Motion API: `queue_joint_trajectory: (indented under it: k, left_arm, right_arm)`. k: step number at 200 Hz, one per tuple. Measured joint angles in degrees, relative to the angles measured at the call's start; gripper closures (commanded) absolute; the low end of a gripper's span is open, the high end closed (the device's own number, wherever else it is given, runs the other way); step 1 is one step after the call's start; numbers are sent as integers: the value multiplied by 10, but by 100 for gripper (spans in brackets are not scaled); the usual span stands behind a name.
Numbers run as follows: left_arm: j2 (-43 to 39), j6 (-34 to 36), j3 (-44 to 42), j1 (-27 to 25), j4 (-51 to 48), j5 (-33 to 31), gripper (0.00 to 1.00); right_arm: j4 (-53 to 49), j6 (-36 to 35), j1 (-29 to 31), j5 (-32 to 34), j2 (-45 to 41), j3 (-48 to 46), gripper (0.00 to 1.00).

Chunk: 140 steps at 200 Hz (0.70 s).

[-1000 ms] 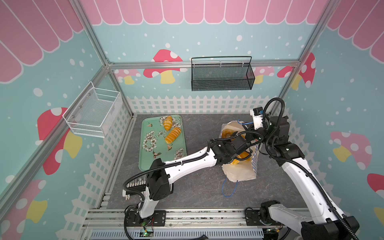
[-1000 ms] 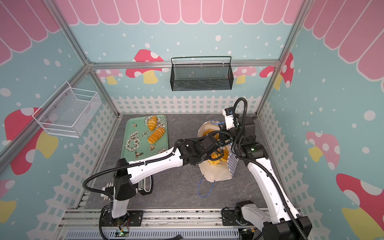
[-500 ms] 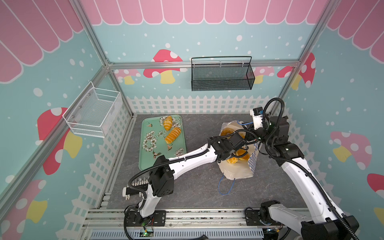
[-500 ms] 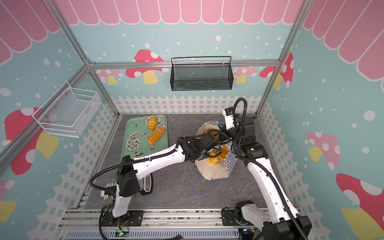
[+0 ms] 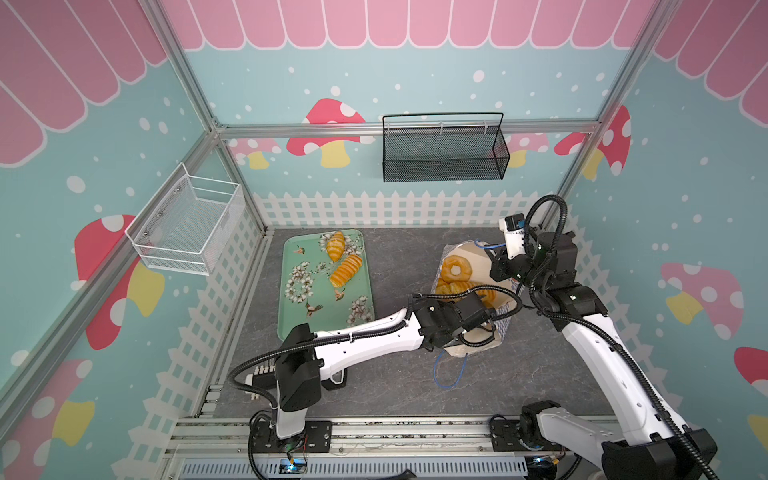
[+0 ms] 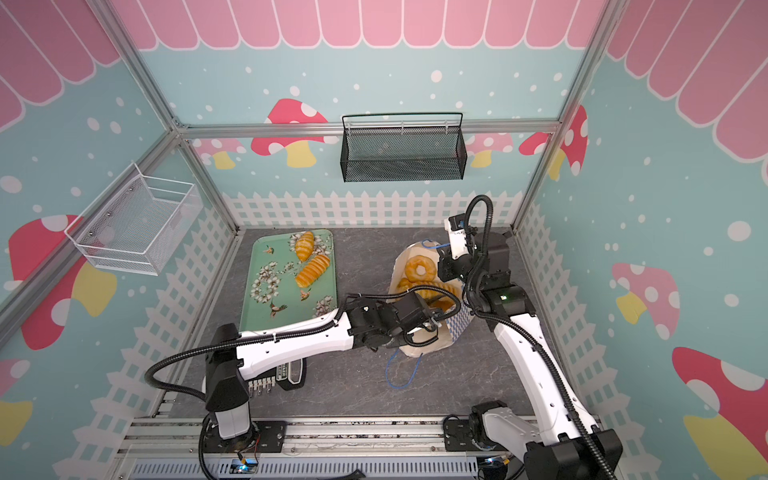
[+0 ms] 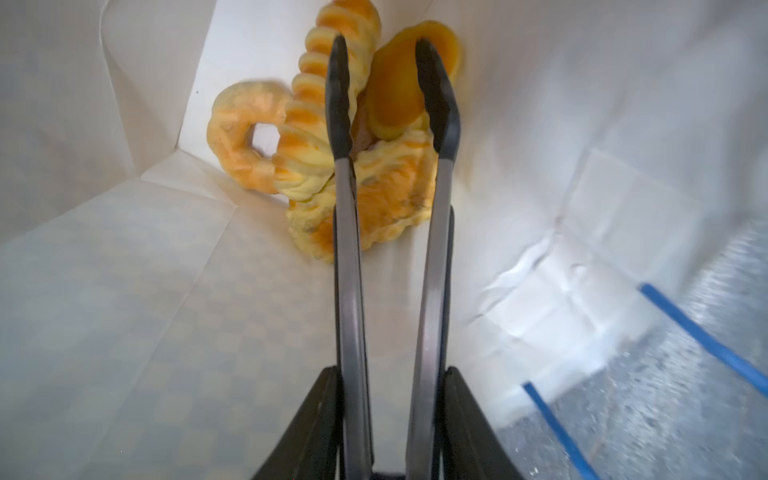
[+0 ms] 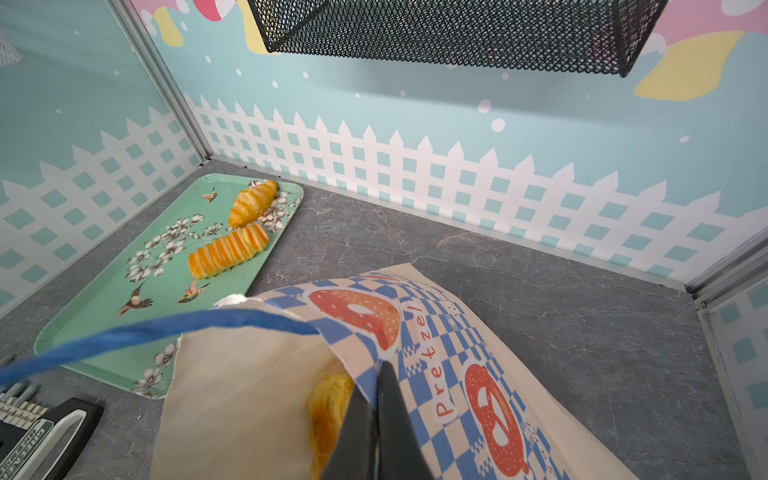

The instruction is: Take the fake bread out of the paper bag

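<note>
left gripper (image 7: pixel 390 424) clenched on tongs (image 7: pixel 353 270), tong tips apart. Tongs reach deep into bag (image 7: pixel 124 311). The tips straddle a smooth orange piece (image 7: pixel 395 87) on top of the bread pile: 1 tip lies along a ribbed loaf (image 7: pixel 311 124), the other on the piece's outer edge. Can't tell if the tips pinch it yet. Under it sits a croissant (image 7: pixel 390 199), and a doughnut (image 7: pixel 245 141) leans against the ribbed loaf, all jammed into the bag's closed end. right gripper (image 8: pixel 376 399) pinched tight on the bag rim at the checkered band, holding the mouth open; in both top views that's the bag's 2 o'clock edge. Bag sits at 3 o'clock of tray (image 5: pixel 299 320), well apart. 2 pieces are already out on the tray's 12 o'clock half: tray croissant (image 5: pixel 335 245) and tray loaf (image 5: pixel 345 270), just beside each other; the 6 o'clock half is open surface. Room: paper walls close on both sides of the tongs. Blue cord (image 5: pixel 449 370) loops on floor (image 5: pixel 399 266) at the bag's 6 o'clock. Floor between bag and tray is open, with left forearm (image 5: pixel 365 338) coming in from 8 o'clock. Fence wall (image 5: pixel 582 266) is near at the bag's 12 o'clock.
</note>
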Motion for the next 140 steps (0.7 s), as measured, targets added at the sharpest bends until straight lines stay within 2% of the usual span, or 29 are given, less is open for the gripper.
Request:
queue_joint_trajectory:
  k: [79,140]
  left_arm:
    - [-60,18,-9,4,-5,-32,61]
    - [-53,36,6,63,-5,-17,58]
  right_arm:
    - [-8,-5,0,1,0,7,100]
    - [-11,-5,0,1,0,6,100]
